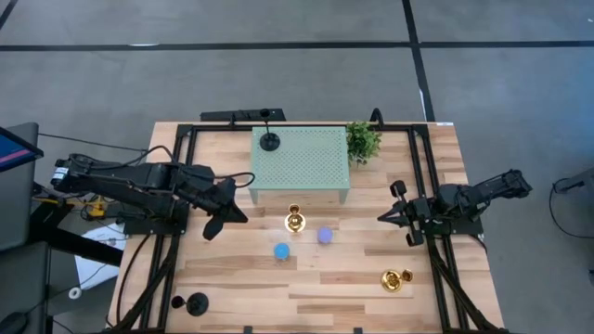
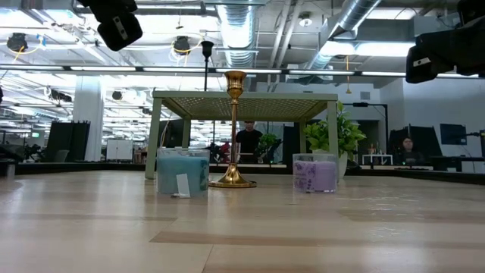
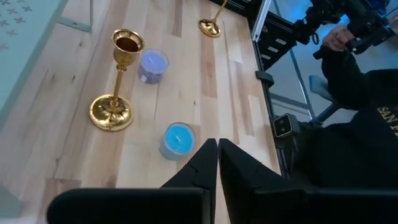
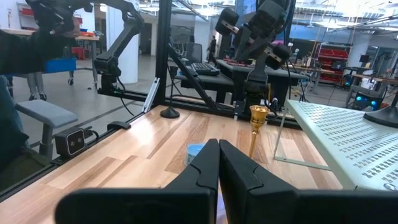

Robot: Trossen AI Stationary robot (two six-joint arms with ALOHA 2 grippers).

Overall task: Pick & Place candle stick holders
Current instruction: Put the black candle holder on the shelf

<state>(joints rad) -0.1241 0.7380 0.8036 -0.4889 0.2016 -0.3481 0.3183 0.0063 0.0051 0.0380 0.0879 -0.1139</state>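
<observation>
Pale wood counter [image 1: 232, 278], seen from above, left to right. Near the front left corner, one black candle stick holder [image 1: 195, 302] stands upright, well apart from everything else. Left pincer [image 1: 215, 215] hangs above the left half of the counter, fingers pressed together and holding nothing (wrist view confirms: the two dark fingers meet). A second black holder [image 1: 269, 139] stands upright on the rear left corner of the green perforated stand [image 1: 306, 162] at the back centre. Just in front of that stand, a gold holder [image 1: 295, 221] stands upright; the blue candle jar [image 1: 281, 250] sits in front of it to its left, the purple candle jar [image 1: 325, 236] just beside it on the right. Small potted plant [image 1: 363, 140] at the stand's rear right corner. The other gold holder [image 1: 397, 279] stands upright toward the front right. Right pincer [image 1: 394, 219] waits over the right side, fingers shut, empty.
</observation>
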